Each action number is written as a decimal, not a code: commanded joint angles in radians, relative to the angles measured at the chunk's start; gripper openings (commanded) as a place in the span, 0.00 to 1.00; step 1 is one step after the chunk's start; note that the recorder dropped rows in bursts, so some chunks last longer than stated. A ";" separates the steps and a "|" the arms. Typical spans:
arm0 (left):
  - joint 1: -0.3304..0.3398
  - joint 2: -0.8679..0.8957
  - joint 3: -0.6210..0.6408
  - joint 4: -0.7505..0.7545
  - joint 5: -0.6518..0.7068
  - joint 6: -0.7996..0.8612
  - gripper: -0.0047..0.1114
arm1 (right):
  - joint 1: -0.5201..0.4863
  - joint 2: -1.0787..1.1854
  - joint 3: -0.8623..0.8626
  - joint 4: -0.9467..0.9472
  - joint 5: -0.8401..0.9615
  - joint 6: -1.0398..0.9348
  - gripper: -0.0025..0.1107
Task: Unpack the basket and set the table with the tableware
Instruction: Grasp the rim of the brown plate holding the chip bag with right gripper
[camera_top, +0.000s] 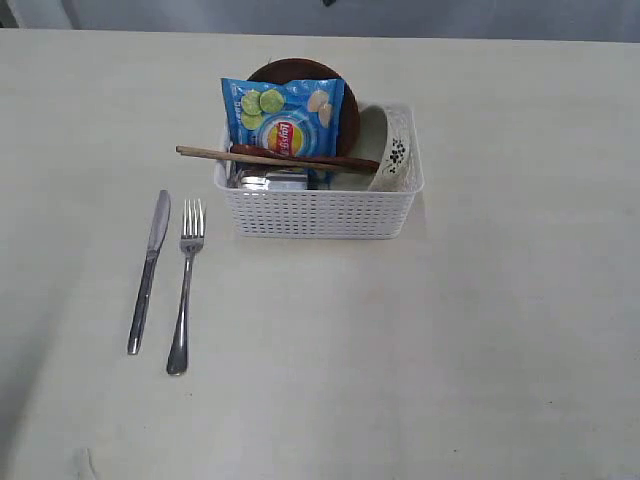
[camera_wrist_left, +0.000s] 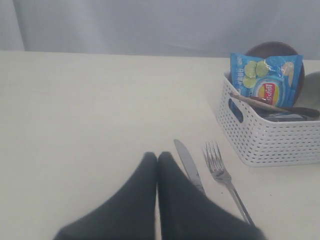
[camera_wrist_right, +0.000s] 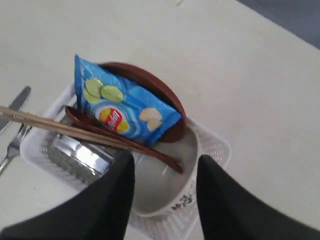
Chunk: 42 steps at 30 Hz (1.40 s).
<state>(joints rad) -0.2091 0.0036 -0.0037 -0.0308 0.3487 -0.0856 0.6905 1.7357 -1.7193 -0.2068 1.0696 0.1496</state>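
- Blue chip bag (camera_top: 284, 112), upright in the basket (camera_top: 318, 212): round red-and-yellow brand logo (camera_top: 290, 138) with white lettering "Lay's", which appears upright in the exterior view.
- Same logo (camera_wrist_left: 268, 92), left wrist view: lettering small and blurred.
- Same logo (camera_wrist_right: 114, 119), right wrist view: tilted, barely legible.
- Smaller print on the bag: too small to read.

Knife (camera_top: 148, 272) L of fork (camera_top: 185, 290), both on table (camera_top: 500, 300) L of basket (camera_top: 320, 212).
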 joint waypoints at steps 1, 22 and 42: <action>-0.005 -0.004 0.004 0.001 -0.002 0.003 0.04 | -0.132 -0.007 0.001 0.163 0.039 -0.174 0.37; -0.005 -0.004 0.004 0.001 -0.002 0.003 0.04 | -0.197 0.237 0.013 0.291 -0.059 -0.353 0.37; -0.005 -0.004 0.004 0.001 -0.002 0.003 0.04 | -0.199 0.358 -0.038 0.385 -0.176 -0.654 0.37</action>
<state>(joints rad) -0.2091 0.0036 -0.0037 -0.0308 0.3487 -0.0856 0.4941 2.0721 -1.7326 0.1637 0.9089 -0.4960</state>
